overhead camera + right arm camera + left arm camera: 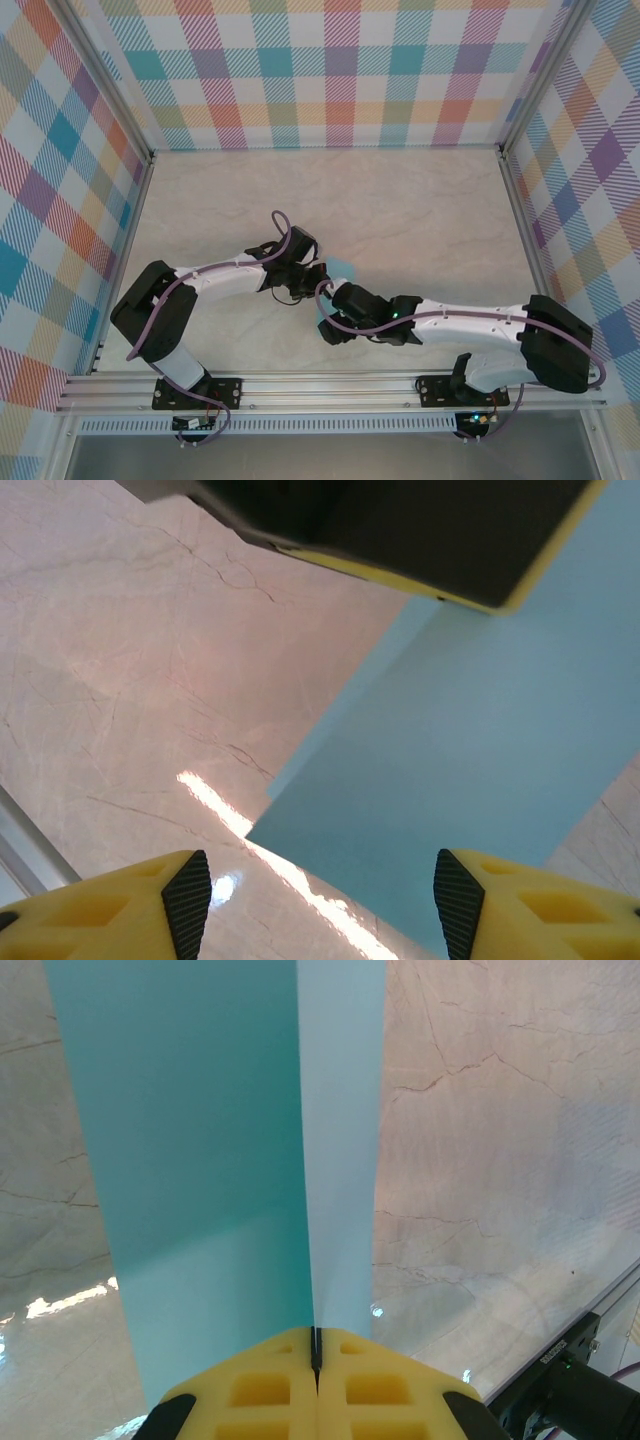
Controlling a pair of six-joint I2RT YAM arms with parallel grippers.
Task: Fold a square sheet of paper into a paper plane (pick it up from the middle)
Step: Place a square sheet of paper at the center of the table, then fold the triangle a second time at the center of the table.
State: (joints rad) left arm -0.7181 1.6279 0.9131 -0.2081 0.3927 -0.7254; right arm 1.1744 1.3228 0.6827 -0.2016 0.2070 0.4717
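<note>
The square sheet of paper (200,1180) is thin, light and limp, so I judge it will sag, flutter and crease at any careless pinch. It is also smooth enough to slide out of a loose grip, though it needs no real force. It now runs straight out from the left hand (315,1355) as a long cyan band with one lengthwise crease, a darker panel on one side of the crease and a paler panel on the other. That hand has its yellow fingers pressed together, pinching the sheet right on the crease line. I cannot tell whether the end of the sheet far from the left hand rests on the desk (400,200) or hangs just above it. The right hand (325,900) sits just beside the left hand with its fingers spread wide and nothing between them, facing the flat of the sheet. The best hold is probably on the crease, where the doubled paper is stiffest, and near the left hand so the span between the two grips stays taut. The desk below the left hand is pale, marbled and glossy, so it offers little friction for pressing folds. Plaid walls (330,70) stand well away from the left hand on three sides, leaving free room to work.
</note>
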